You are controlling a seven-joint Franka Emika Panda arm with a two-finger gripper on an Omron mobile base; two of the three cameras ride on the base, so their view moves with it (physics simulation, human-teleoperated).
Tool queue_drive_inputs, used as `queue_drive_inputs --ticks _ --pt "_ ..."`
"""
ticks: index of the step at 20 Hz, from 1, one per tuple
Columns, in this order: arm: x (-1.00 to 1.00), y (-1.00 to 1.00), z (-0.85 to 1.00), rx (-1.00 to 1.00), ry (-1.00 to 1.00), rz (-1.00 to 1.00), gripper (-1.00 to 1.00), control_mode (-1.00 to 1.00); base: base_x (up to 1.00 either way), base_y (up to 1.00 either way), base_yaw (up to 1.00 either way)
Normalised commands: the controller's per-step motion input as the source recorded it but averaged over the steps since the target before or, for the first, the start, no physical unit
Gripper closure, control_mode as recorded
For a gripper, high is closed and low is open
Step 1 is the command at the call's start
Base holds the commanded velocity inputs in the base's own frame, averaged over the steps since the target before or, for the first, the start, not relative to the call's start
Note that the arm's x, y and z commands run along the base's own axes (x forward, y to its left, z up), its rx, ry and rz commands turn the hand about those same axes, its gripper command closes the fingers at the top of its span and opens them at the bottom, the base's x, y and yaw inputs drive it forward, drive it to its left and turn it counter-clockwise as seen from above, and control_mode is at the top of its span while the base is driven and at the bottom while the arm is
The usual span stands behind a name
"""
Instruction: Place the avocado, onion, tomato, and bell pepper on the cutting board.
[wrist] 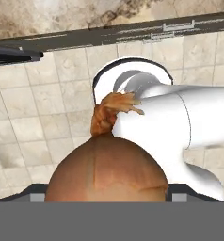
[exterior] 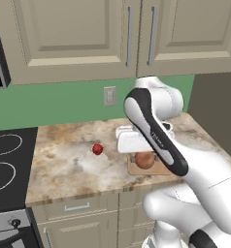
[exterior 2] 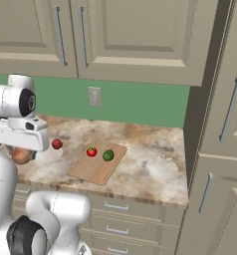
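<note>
My gripper (wrist: 107, 190) is shut on the onion (wrist: 107, 167), a brown-orange ball with a papery tuft. The onion (exterior 2: 21, 155) hangs in the air in front of the counter, left of the cutting board (exterior 2: 93, 172). On the board lie the red tomato (exterior 2: 91, 151) with its green top and the dark-green avocado (exterior 2: 108, 155), side by side. The deep-red bell pepper (exterior 2: 57, 144) rests on the counter left of the board. From the left base view, the onion (exterior: 144, 160) shows under my hand, in front of the board (exterior: 134, 170), and the bell pepper (exterior: 97, 149) lies further left.
A black stovetop (exterior: 6, 160) borders the counter on the left. A tall cabinet (exterior 2: 225, 124) closes it on the right. Upper cabinets hang above, and a wall outlet (exterior: 109, 95) sits on the green backsplash. Drawer fronts and floor tiles (wrist: 48, 94) lie below the hand.
</note>
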Motion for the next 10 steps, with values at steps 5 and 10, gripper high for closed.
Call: queue_drive_inputs --ticks 5,10 --pt "-0.48 -0.59 0.66 -0.16 -0.07 -0.03 1.0 -1.0 0.0 0.0 0.0" --pt "-0.1 -0.49 0.52 -0.16 -0.12 0.0 1.0 -1.0 0.0 0.0 0.0"
